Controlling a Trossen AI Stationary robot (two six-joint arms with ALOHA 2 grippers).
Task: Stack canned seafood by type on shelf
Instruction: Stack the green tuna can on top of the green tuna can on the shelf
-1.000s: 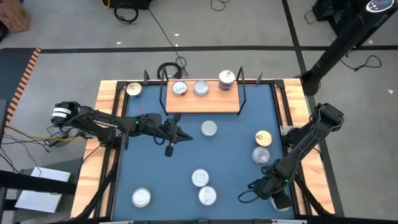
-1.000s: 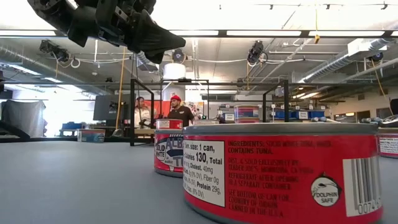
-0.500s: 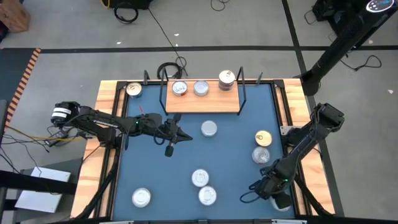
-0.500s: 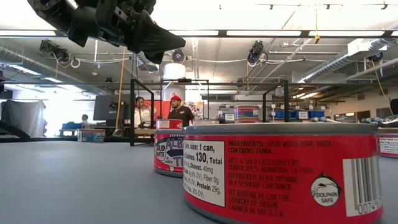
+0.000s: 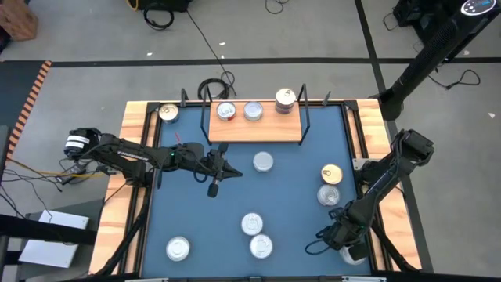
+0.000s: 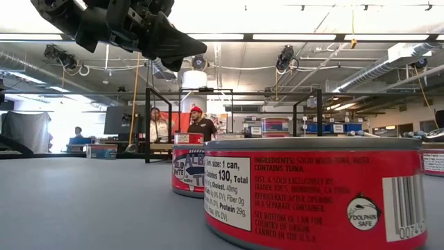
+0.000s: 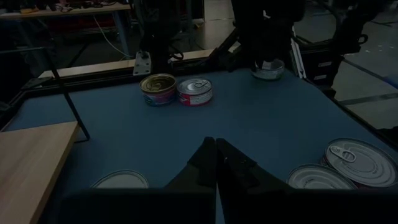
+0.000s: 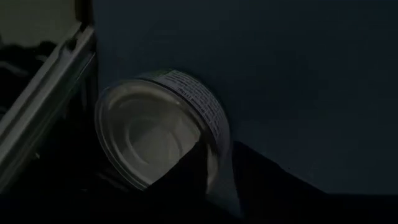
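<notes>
Up top, shelf (image 5: 254, 129) with cans (image 5: 253, 110).

1. The left arm reached in from the left side, stretched almost flat over the table, elbow bent near the edge.
2. The left gripper (image 5: 220, 168) hung above the surface, its fingers (image 7: 210, 163) pressed together, empty.
3. The right arm folded down steeply to the near right corner.
4. The right gripper (image 5: 342, 241) sat low, fingers (image 8: 205, 163) closing at the edge of a tilted can (image 8: 158, 127).

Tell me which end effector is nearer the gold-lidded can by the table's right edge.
Right. The right end effector sits toward the near right corner, fairly close to the gold-lidded can. The left end effector is across the table, left of centre.
</notes>
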